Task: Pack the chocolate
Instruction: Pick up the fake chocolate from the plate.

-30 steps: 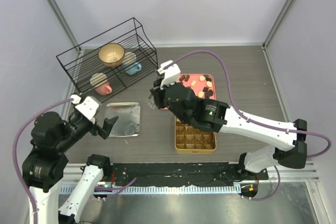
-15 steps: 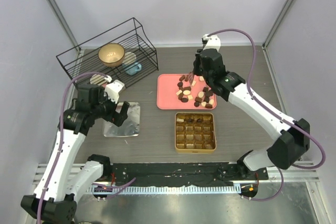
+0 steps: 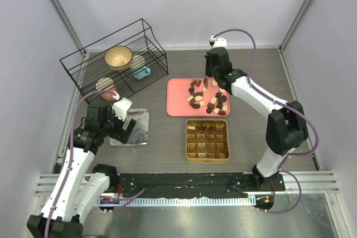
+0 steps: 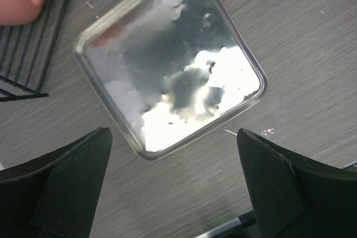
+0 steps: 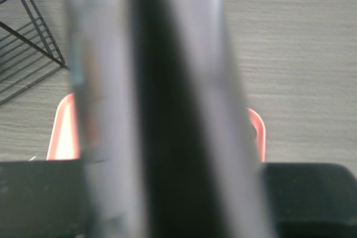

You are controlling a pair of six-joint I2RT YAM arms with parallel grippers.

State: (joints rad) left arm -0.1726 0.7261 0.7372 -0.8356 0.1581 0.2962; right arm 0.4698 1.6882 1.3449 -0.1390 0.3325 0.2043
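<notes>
Closest to us, the left gripper (image 4: 173, 133) hangs over a shiny silver tray (image 4: 167, 65). Its two fingers stand wide apart and hold nothing.

Next to that tray, on the right, sits the gold tin (image 3: 207, 150). It is cut into little boxes. A few small pieces sit in the boxes at its far end, and the near boxes show bare gold.

Just past the tin lies the pink tray (image 3: 177, 101). Most of the chocolate (image 3: 211, 105) is here, in a loose heap on the tray's right half. The pieces are dark brown, light brown and cream.

The right gripper (image 3: 208, 80) hangs over the far edge of the pink tray. A blurry grey and black bar fills its own camera, and its fingers are nearly together.

Farthest away, on the left, stands a black wire rack (image 3: 83, 73). It holds a gold bowl (image 3: 118, 57), a blue cup (image 3: 141, 72) and a pink cup (image 3: 106, 88).

We count two trays, one tin, one rack, one bowl and two cups. The chocolate pieces are too small and too many for us to count.
</notes>
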